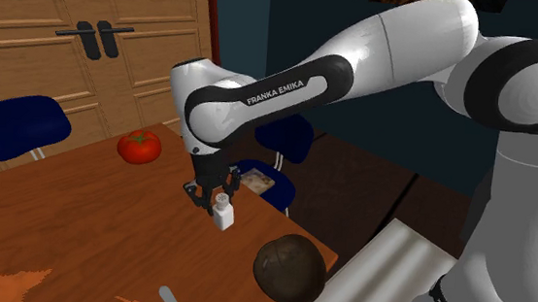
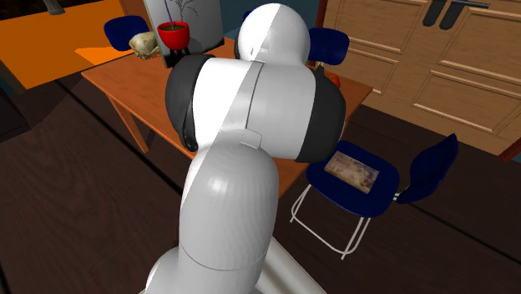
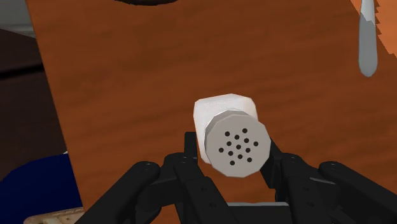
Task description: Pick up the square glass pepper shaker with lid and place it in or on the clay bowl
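Fingers (image 3: 189, 153) clenched on the pepper shaker (image 3: 236, 146), one on each side just under its grey perforated lid. The white squarish body points down at the counter (image 1: 77, 229). In the shoulder view the shaker is upright beneath the hand, its base at or barely above the wood; cannot tell which. It is mid-counter, between the tomato (image 1: 140, 147) and the dark brown bowl (image 1: 291, 268), apart from both. The bowl is at the counter's near edge, toward the stand.

Progress, my read: reach and grasp done. Lift not clearly begun. Carry to the bowl and release are both left. Early-to-middle of the task.

Hidden or unclear:
- The bowl reads as a dark rounded lump. Its opening can't be made out, so I can't say if it is upright or upturned.
- In the second exterior view the arm (image 2: 250, 108) blocks the middle of the counter, so there's no check on the shaker from there. A red pot (image 2: 173, 35) is at the far end. A blue chair (image 2: 355, 175) has a flat book-like thing on its seat.
- A grey utensil (image 3: 368, 38) lies off to the side of the shaker, cut off at the frame edge, type unclear.
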Robot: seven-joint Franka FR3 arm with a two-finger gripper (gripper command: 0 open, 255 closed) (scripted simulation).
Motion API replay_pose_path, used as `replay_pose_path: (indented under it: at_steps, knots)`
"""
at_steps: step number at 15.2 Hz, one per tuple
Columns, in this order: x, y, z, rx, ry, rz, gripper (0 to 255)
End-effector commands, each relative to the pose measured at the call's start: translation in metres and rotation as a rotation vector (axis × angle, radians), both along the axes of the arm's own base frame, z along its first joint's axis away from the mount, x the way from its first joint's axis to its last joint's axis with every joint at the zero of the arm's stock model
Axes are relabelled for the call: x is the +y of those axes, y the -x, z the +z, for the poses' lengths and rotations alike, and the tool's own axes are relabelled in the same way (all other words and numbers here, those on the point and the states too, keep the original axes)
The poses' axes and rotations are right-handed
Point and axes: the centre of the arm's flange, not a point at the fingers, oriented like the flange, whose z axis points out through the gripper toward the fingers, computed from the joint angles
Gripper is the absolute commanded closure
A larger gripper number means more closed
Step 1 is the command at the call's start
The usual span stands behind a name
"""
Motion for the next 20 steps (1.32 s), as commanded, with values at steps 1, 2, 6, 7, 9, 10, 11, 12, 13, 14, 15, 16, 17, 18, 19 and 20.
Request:
replay_pose_path:
  at_steps: [1, 2, 6, 7, 9, 10, 11, 12, 13, 14, 15, 16, 17, 18, 19, 20]
  knots:
    - [0.001, -0.001, 0.01, 0.0, 0.0, 0.0, 255]
    - [0.001, -0.001, 0.015, 0.0, 0.0, 0.0, 255]
    - [0.001, -0.001, 0.036, 0.0, 0.0, 0.0, 255]
    - [0.001, -0.001, 0.042, 0.0, 0.0, 0.0, 255]
    - [0.001, -0.001, 0.052, 0.0, 0.0, 0.0, 255]
    - [0.001, -0.001, 0.058, 0.0, 0.0, 0.0, 255]
    - [0.001, -0.001, 0.063, 0.0, 0.0, 0.0, 255]
    - [0.001, 0.0, 0.063, 0.0, 0.0, 0.0, 255]
    - [-0.004, 0.012, 0.063, 0.0, 0.0, 0.0, 255]
    - [-0.008, 0.024, 0.064, 0.0, 0.0, 0.0, 255]
    - [-0.013, 0.037, 0.064, 0.0, 0.0, 0.0, 255]
    - [-0.018, 0.049, 0.065, 0.0, 0.0, 0.0, 255]
    - [-0.022, 0.061, 0.065, 0.0, 0.0, 0.0, 255]
    - [-0.027, 0.074, 0.066, 0.0, 0.0, 0.0, 255]
    - [-0.031, 0.086, 0.066, 0.0, 0.0, 0.0, 255]
    - [-0.036, 0.098, 0.067, 0.0, 0.0, 0.0, 255]
